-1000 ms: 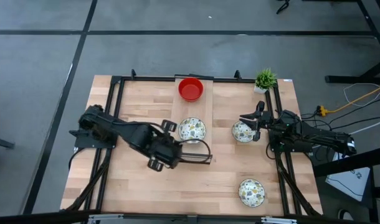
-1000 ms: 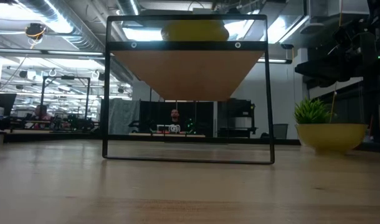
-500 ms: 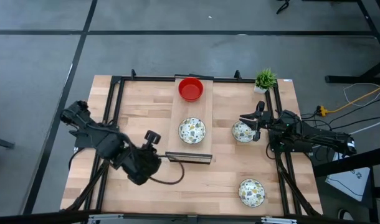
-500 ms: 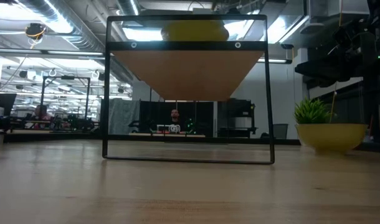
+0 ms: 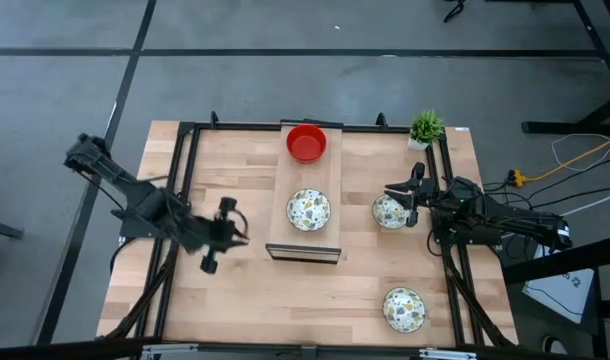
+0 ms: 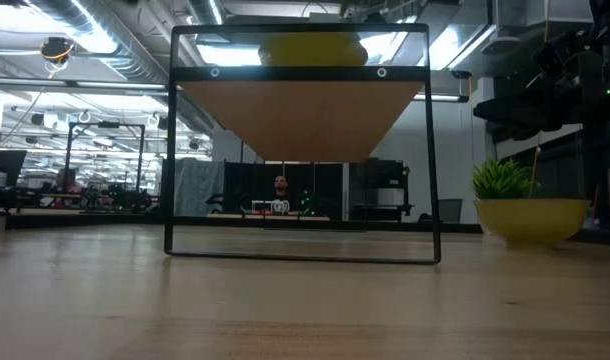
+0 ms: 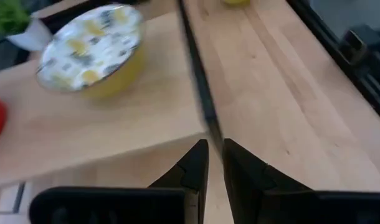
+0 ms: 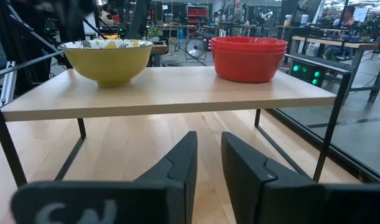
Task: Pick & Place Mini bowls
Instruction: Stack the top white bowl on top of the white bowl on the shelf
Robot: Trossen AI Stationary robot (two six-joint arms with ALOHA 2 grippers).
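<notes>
Raised wooden shelf (image 5: pixel 307 222) holds red bowls (image 5: pixel 306 143) stacked at the far end and one floral bowl (image 5: pixel 308 209) nearer.
Two more floral bowls on the table: one (image 5: pixel 389 211) beside the right gripper (image 5: pixel 409 197), one (image 5: pixel 403 308) at the near right. Left gripper (image 5: pixel 235 228) left of the shelf. Both grippers empty, fingers a narrow gap apart. Potted plant (image 5: pixel 425 128) at the far right corner.

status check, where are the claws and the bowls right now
Left claw empty, left of the raised shelf. Right claw empty, beside a patterned bowl. Red bowl and patterned bowl on shelf. Nothing blocking.
</notes>
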